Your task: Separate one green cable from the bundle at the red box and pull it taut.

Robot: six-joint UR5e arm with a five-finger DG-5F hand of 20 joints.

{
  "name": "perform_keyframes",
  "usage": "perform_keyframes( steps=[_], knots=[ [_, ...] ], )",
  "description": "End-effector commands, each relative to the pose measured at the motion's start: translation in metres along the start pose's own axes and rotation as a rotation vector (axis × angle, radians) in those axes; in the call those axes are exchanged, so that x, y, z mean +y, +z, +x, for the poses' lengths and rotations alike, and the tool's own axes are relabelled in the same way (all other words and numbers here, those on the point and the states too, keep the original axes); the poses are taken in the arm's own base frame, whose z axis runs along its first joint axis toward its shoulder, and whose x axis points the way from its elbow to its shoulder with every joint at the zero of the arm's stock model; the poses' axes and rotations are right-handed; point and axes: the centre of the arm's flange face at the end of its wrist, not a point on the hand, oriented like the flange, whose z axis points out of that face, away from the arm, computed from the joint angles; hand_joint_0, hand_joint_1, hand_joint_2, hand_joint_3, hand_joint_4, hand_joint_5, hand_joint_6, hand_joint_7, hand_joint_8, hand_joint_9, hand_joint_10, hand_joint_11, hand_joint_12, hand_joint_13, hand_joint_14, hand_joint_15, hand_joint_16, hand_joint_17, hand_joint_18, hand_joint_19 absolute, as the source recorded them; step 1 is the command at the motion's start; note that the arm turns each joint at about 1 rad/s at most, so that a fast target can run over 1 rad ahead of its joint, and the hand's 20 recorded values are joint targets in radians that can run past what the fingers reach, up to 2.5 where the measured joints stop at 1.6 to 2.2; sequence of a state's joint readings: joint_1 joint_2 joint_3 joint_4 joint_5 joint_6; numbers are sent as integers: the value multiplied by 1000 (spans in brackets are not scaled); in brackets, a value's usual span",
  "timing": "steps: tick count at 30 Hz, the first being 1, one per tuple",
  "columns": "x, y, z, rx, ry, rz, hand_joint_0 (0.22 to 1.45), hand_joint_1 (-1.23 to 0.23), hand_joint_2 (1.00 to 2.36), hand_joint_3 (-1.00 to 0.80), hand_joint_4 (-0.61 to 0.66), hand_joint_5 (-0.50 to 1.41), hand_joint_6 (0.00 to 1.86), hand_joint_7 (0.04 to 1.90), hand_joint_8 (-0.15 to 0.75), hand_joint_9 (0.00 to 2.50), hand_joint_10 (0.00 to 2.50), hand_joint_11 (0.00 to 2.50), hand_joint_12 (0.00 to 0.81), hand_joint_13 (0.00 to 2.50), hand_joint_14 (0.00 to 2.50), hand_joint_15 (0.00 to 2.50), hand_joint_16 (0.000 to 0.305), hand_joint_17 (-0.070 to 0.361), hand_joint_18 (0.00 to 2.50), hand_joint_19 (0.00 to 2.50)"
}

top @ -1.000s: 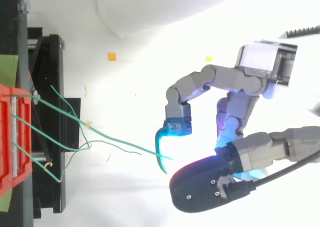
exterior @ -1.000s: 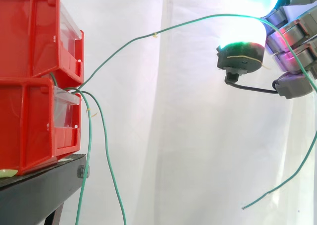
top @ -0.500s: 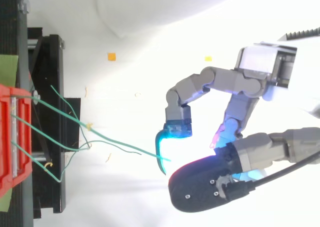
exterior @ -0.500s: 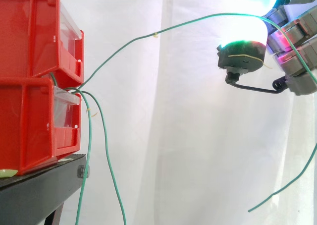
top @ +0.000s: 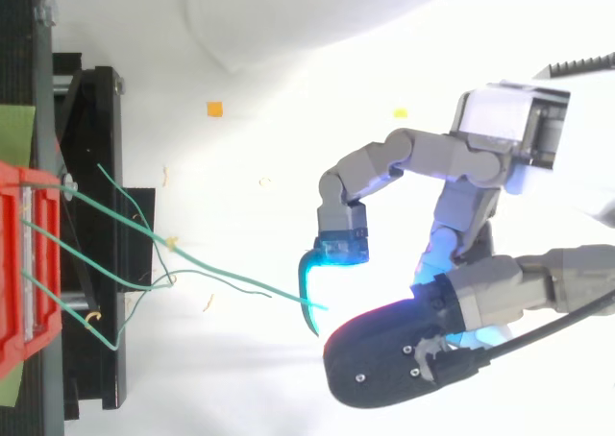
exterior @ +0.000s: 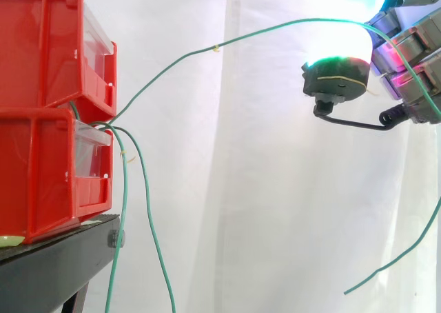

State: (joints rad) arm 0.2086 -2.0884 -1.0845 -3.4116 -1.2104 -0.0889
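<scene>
Robot hand [top: 500,129] pinches one cable [exterior: 207,49] between curled fingertips, well away from box [exterior: 41,168]. Cable arcs, slack. Pull level, straight away from box, grip firm. Other cables [exterior: 124,209] hang clear.

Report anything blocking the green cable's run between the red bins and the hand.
Nothing visible does. The green cable arcs freely through open air from the red bins to the hand; the other green cables droop beside the bins, below it.
</scene>
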Motion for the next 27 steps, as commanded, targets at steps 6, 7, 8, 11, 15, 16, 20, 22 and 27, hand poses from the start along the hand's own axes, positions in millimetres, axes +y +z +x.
perform_keyframes(
  steps=[6,7,8,11,15,16,20,22,27],
  knots=[
    [0,0,0,0,0,-1,730,-577,1000,-500,357,-26,763,1148,201,1513,14,1687,299,1418,4,1685,61,138,1722,447],
    [0,0,0,0,0,-1,730,-577,1000,-500,362,-25,761,1154,200,1515,14,1689,296,1422,4,1690,60,136,1719,443],
    [0,0,0,0,0,-1,731,-581,1000,-500,359,-24,760,1157,191,1520,13,1696,299,1423,3,1702,58,131,1707,438],
    [0,0,0,0,0,-1,732,-581,1000,-500,361,-23,758,1162,191,1521,14,1701,295,1429,3,1693,53,118,1657,453],
    [0,0,0,0,0,-1,732,-584,1000,-500,360,-22,756,1170,197,1524,14,1698,301,1429,4,1712,50,112,1615,455],
    [0,0,0,0,0,1,733,-585,1000,-500,361,-22,755,1181,196,1522,14,1710,293,1428,4,1712,49,109,1602,446],
    [0,0,0,0,0,-1,735,-584,1000,-500,357,-22,754,1177,194,1523,13,1699,299,1427,3,1718,46,105,1578,457],
    [-1,0,1,2,-1,2,736,-585,1000,-500,359,-21,753,1179,194,1522,14,1692,295,1427,3,1703,46,104,1572,459],
    [0,0,0,0,0,1,736,-587,1000,-500,359,-21,753,1179,200,1523,13,1695,289,1426,5,1701,45,102,1551,446]
  ],
)
